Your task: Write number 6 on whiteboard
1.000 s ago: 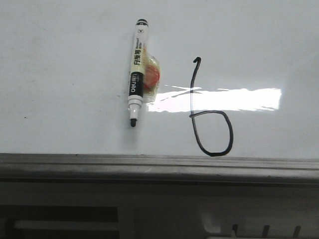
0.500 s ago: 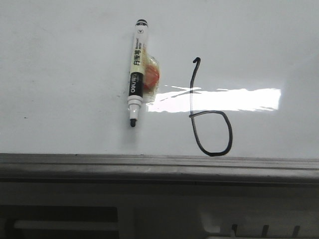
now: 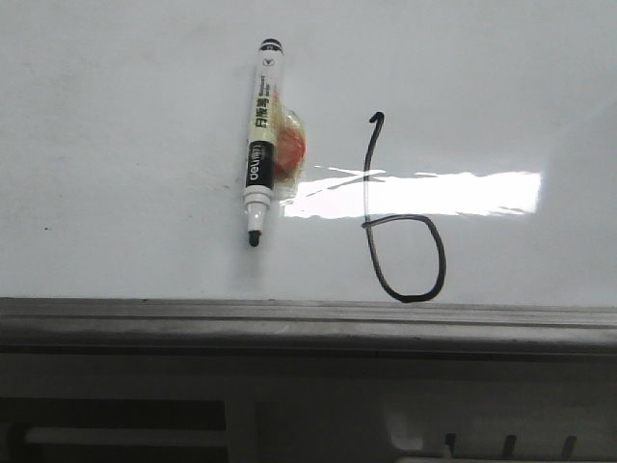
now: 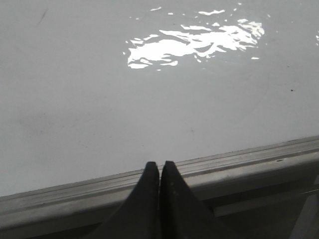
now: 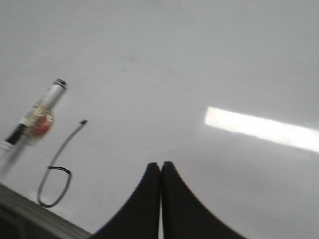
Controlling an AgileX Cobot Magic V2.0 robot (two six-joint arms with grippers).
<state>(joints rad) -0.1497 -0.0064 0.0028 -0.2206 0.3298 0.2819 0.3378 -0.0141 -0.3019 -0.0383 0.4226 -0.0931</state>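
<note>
The whiteboard (image 3: 116, 125) fills the front view, glossy white with a glare band. A black hand-drawn number 6 (image 3: 403, 222) stands on it at the right, with a tall stem and a loop at the bottom. It also shows in the right wrist view (image 5: 57, 167). A white and black marker (image 3: 259, 135) lies on the board left of the 6, with an orange piece (image 3: 292, 147) taped to its side. My left gripper (image 4: 159, 165) is shut and empty over the board's grey frame rail (image 4: 239, 164). My right gripper (image 5: 160, 165) is shut and empty over bare board.
The grey metal rail (image 3: 308, 323) runs along the board's near edge in the front view. Below it is a light grey base with dark slots (image 3: 116, 415). The marker also shows in the right wrist view (image 5: 37, 117).
The front view has shifted slightly; the marker and the 6 sit a little further left in the frame. Nothing on the board has changed.
</note>
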